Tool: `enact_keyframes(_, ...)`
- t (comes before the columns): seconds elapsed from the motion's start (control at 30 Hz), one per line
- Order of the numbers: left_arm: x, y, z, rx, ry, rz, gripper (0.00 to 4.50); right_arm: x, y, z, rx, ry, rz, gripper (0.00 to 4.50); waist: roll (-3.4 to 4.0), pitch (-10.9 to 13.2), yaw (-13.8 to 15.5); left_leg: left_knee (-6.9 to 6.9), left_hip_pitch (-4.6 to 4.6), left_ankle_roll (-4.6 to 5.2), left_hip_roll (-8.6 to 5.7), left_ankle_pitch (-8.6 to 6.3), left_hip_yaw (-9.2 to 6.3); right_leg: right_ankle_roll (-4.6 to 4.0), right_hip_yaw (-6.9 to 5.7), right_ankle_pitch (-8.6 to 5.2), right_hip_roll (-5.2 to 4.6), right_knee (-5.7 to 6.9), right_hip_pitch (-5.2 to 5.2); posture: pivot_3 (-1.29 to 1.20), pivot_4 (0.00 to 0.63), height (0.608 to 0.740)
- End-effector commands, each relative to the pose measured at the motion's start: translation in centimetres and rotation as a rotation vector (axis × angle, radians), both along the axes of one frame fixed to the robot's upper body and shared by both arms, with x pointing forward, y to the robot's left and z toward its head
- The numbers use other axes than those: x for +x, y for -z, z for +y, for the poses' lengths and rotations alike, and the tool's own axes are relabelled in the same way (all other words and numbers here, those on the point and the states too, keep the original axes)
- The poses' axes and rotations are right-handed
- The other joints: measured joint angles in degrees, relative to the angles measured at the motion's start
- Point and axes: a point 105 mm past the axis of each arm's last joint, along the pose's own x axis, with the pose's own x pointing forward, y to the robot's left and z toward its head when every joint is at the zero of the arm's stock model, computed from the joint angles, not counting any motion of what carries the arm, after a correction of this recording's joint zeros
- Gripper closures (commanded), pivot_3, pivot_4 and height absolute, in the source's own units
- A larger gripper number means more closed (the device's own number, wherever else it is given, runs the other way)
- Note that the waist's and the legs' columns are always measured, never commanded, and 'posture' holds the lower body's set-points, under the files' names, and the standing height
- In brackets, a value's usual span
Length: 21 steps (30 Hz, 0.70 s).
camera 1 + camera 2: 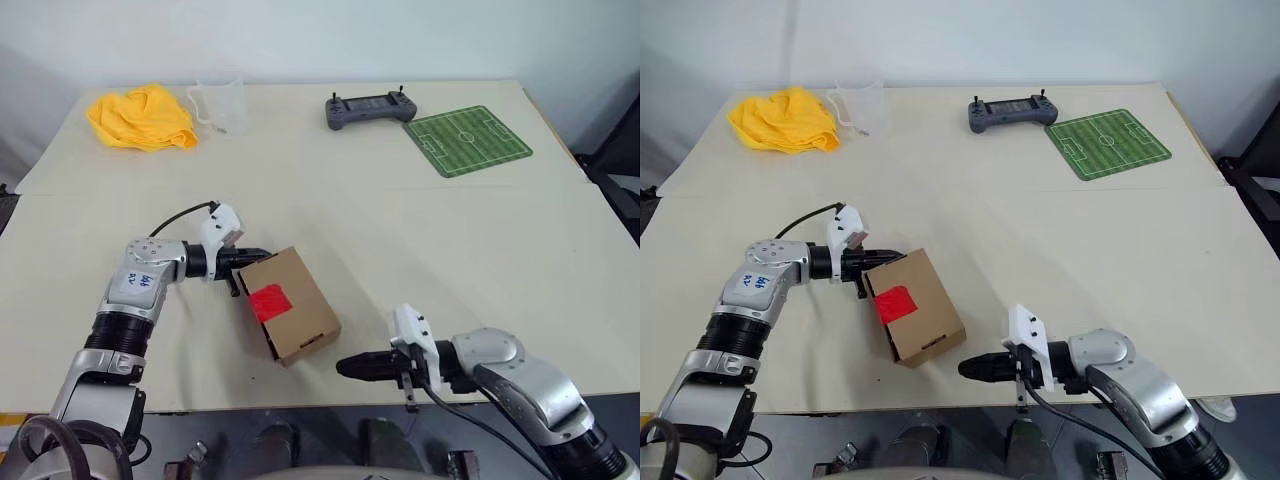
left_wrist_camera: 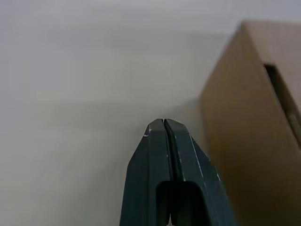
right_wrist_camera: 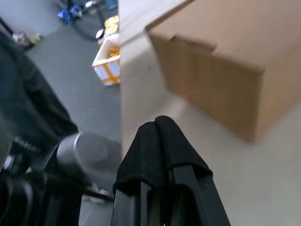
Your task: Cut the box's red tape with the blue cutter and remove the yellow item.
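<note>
The brown cardboard box lies on the table near its front edge, with the small square of red tape on its top face. My left gripper is shut and empty, its tips against the box's far left corner; the carton's side fills one side of the left wrist view. My right gripper is shut and empty too, pointing left just off the box's near right corner, at the table's front edge. The box stands a short way beyond its fingertips. The blue cutter and the yellow item are out of view.
A yellow cloth and a clear plastic cup lie at the back left. A grey handheld controller and a green football-pitch mat sit at the back right. A seam crosses the table behind the box.
</note>
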Motion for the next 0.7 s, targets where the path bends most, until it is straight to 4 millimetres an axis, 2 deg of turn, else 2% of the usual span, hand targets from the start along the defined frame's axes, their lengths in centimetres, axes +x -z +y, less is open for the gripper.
enact_keyframes(0.03,-2.0,-1.2,-0.1,-0.017,0.092,0.036,4.48,0.9,-0.7,0.5,0.046,0.056,0.017,4.50,-0.01,0.01,-0.06,0.01,0.00,0.00,0.00,0.00,-0.01,0.00,0.00,0.00,-0.01,0.01,0.00,0.00,0.150,0.740)
enact_keyframes(0.17,-3.5,-0.8,0.6,-0.025,0.086,0.093,4.48,2.4,-0.2,0.3,0.007,0.141,0.005,4.50,-0.01,0.00,0.13,0.05,0.00,0.00,-0.02,0.00,-0.06,-0.01,0.02,0.00,-0.06,0.05,0.01,0.00,0.150,0.740)
enact_keyframes(0.23,-4.5,-0.5,0.9,-0.037,0.082,0.128,4.48,3.9,-0.1,-0.3,-0.009,0.219,-0.024,4.50,-0.01,0.01,0.14,0.06,0.00,0.00,-0.05,0.00,-0.05,-0.01,0.04,0.00,-0.08,0.04,0.01,0.00,0.150,0.740)
enact_keyframes(0.3,-5.7,-0.3,1.1,-0.051,0.082,0.155,4.48,5.9,-0.5,-1.0,-0.018,0.304,-0.067,4.50,-0.01,0.01,0.03,0.09,0.01,0.00,-0.05,0.00,-0.04,-0.01,0.06,0.00,-0.09,0.05,0.01,0.00,0.150,0.740)
enact_keyframes(0.4,-8.3,0.8,1.1,-0.067,0.072,0.227,4.48,10.0,-1.9,-2.8,-0.043,0.449,-0.170,4.50,0.05,0.00,-0.22,0.08,0.05,0.00,-0.05,0.00,0.04,-0.01,0.19,0.00,-0.09,0.05,0.00,0.00,0.150,0.740)
enact_keyframes(0.53,-10.5,1.9,0.5,-0.082,0.049,0.267,4.48,13.3,-3.6,-4.2,-0.066,0.543,-0.280,4.50,0.06,0.02,0.21,0.02,0.05,-0.05,0.01,0.01,0.01,-0.09,0.27,-0.04,-0.07,0.05,-0.09,0.00,0.150,0.740)
enact_keyframes(0.63,-11.4,2.1,0.5,-0.103,0.014,0.277,4.48,14.3,-4.7,-4.8,-0.063,0.571,-0.339,4.50,0.06,0.02,0.20,-0.09,0.04,-0.09,0.00,0.01,-0.03,-0.17,0.25,-0.09,-0.07,0.07,-0.18,0.00,0.150,0.740)
enact_keyframes(0.7,-12.0,1.3,1.1,-0.129,0.007,0.272,4.48,14.2,-5.4,-5.6,-0.055,0.578,-0.374,4.50,0.06,0.02,0.06,-0.12,0.03,-0.08,0.00,0.01,-0.02,-0.17,0.22,-0.09,-0.07,0.07,-0.18,0.00,0.150,0.740)
